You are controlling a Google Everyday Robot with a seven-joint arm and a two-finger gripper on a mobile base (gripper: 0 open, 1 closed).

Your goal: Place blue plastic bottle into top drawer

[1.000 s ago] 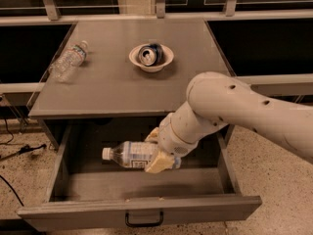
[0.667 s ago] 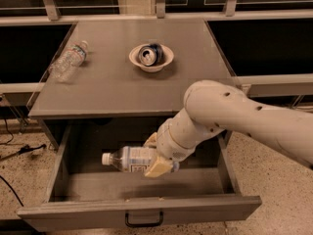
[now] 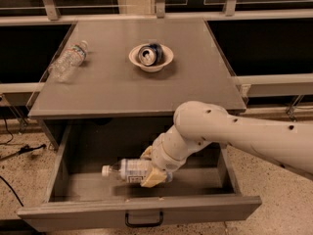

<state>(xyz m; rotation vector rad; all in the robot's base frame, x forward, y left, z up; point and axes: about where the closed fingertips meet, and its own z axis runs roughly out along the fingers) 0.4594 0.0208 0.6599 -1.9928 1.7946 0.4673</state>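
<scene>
The blue plastic bottle (image 3: 128, 170) lies on its side inside the open top drawer (image 3: 205, 205), white cap pointing left, low near the drawer floor. My gripper (image 3: 150, 167) reaches down into the drawer from the right and is shut on the bottle's right end. One finger (image 3: 146, 153) shows behind the bottle and one (image 3: 152, 179) in front of it. The drawer is pulled well out, and its black handle (image 3: 143, 220) is at the bottom centre of the view.
On the grey cabinet top (image 3: 117, 89) a smaller clear bottle (image 3: 67, 60) lies at the far left. A white bowl (image 3: 151, 58) holding a can stands at the back centre. Black cables (image 3: 14, 153) run over the floor on the left.
My arm has lowered the bottle deeper into the drawer and toward its front. The bottle stays in the gripper. The things on the cabinet top have not moved.
</scene>
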